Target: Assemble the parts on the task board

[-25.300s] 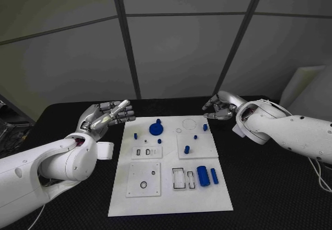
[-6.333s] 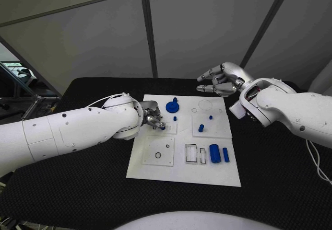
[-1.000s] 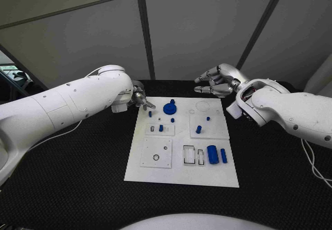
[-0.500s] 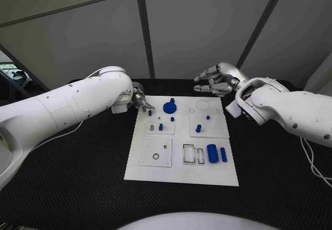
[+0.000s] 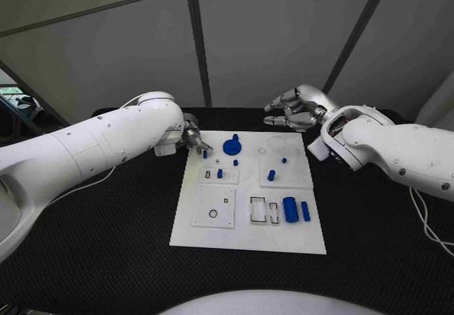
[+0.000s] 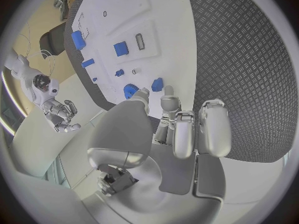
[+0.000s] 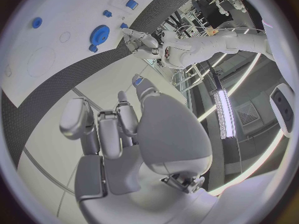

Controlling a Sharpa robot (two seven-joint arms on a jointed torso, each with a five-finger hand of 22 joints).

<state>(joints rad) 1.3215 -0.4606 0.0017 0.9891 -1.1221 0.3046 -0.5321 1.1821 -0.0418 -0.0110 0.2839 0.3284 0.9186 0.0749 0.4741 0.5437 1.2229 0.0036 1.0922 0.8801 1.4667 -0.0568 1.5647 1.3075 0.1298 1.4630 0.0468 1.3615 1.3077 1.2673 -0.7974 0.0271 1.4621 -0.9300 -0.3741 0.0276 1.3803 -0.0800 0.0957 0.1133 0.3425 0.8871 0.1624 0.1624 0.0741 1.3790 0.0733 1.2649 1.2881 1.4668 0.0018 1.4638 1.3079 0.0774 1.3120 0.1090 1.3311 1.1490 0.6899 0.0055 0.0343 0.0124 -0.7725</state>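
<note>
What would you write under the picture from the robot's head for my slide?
Robot's left hand reaches a small blue peg at the far corner of the white board while its right hand hovers behind.

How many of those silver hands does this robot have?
2. The left hand is at the far left corner of the task board, close to a small blue part. The right hand hovers beyond the board's far edge.

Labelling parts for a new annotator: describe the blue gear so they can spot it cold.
Start at the white task board mid-table and go to its far end, near the left hand. The blue gear lies flat there, a toothed disc, far wider than the small blue pegs around it.
</note>
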